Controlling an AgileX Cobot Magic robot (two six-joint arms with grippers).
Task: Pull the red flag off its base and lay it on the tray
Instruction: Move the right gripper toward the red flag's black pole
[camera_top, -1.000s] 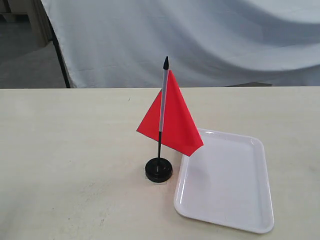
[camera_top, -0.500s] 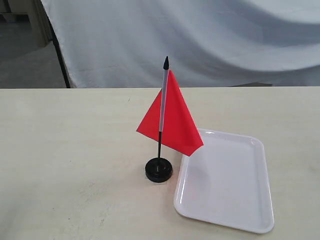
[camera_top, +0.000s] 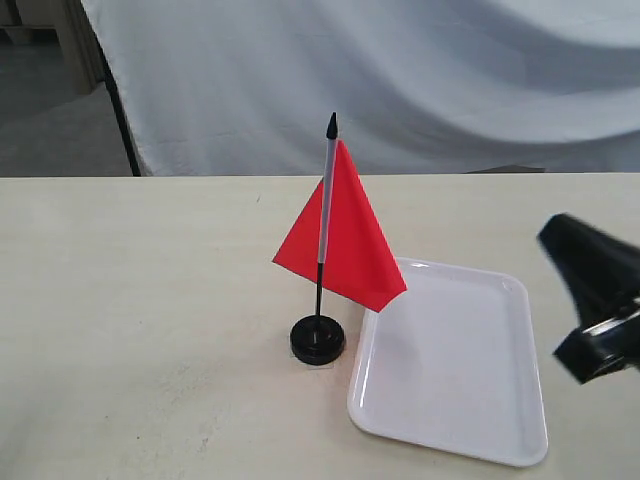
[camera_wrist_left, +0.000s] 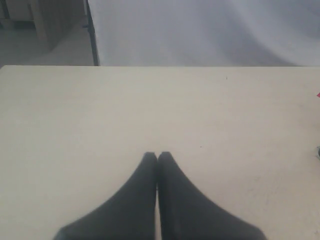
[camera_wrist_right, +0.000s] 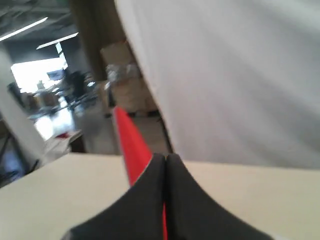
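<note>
Task not started: the red flag (camera_top: 345, 240) stood upright in the base (camera_top: 318, 340), just left of the tray (camera_top: 450, 370). Your right gripper (camera_wrist_right: 165, 157) hung right of the tray and your left gripper (camera_wrist_left: 157, 155) off to the left, both pinched together on nothing.

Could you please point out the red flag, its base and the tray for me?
red flag (camera_top: 350, 250), exterior view, on the middle of the red cloth.
base (camera_top: 318, 341), exterior view, on the top of the black disc.
tray (camera_top: 455, 365), exterior view, on its bare white floor.
</note>
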